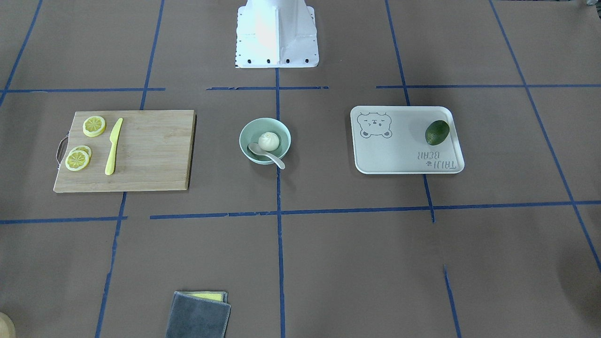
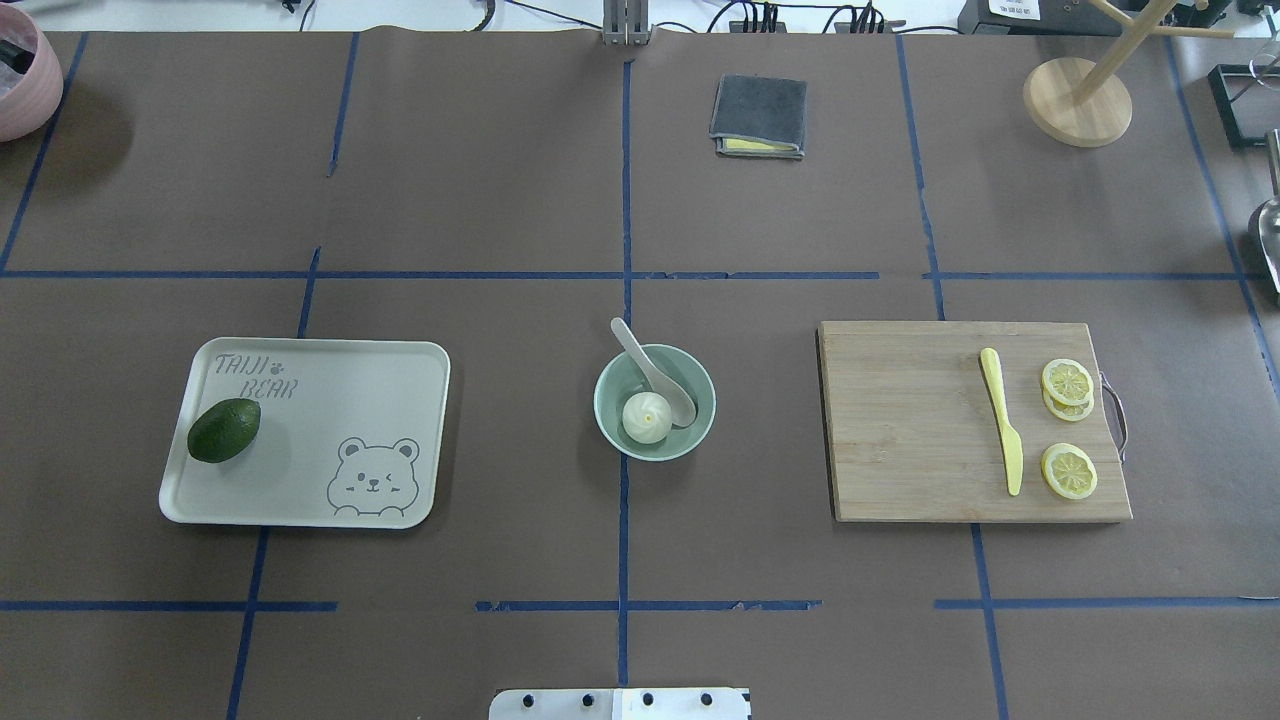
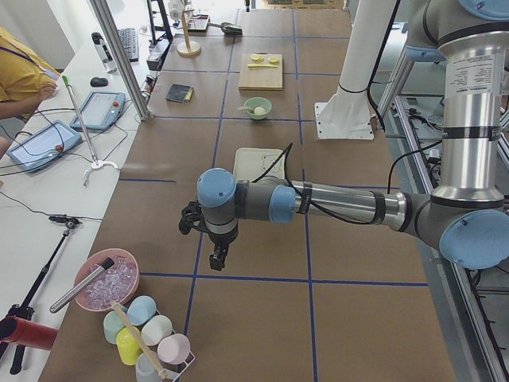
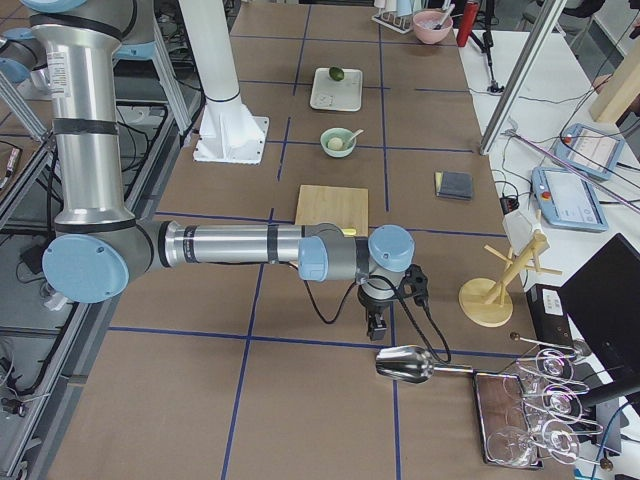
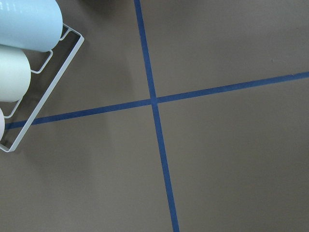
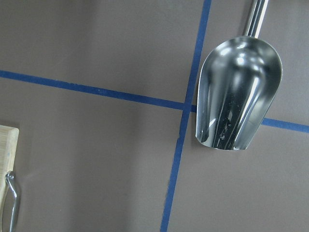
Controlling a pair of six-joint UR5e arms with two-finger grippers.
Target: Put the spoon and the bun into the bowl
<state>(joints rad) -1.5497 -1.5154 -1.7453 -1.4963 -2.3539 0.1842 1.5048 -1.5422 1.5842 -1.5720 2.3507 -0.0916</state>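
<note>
The mint-green bowl [image 2: 700, 385] stands at the table's centre, also in the front view [image 1: 245, 134]. The white bun [image 2: 646, 416] lies inside it. The off-white spoon [image 2: 655, 373] rests with its scoop in the bowl beside the bun, its handle over the rim. Both also show in the front view: bun [image 1: 269, 141], spoon [image 1: 265, 154]. My left gripper [image 3: 215, 259] hangs far off at the table's left end and shows only in the exterior left view. My right gripper [image 4: 376, 325] hangs at the right end and shows only in the exterior right view. I cannot tell whether either is open or shut.
A wooden board [image 2: 900, 430] holds a yellow knife [image 2: 1002, 420] and lemon slices [image 2: 1068, 383]. A bear-print tray [image 2: 380, 370] holds an avocado [image 2: 224, 430]. A grey cloth [image 2: 758, 115] lies at the far side. A metal scoop [image 6: 236, 94] lies below my right wrist, a cup rack [image 5: 29, 67] below my left.
</note>
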